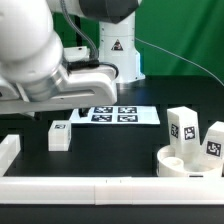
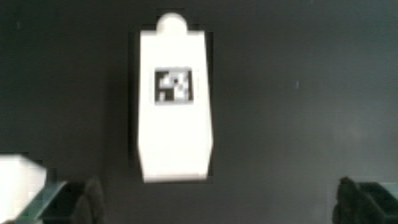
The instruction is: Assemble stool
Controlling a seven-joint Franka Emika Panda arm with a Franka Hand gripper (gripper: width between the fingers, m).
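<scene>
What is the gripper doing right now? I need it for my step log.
Gripper: open, holding nothing, above a white leg block on the table.

White block legs (image 1: 60,135) with black-and-white square tags, white round seat (image 1: 190,161), white marker board (image 1: 118,115) with black tags, black table (image 1: 110,150), green backdrop (image 1: 190,30)

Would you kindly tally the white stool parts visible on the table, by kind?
Legs: 3, one lying flat, two standing
Round seat: 1
Total: 4
</scene>
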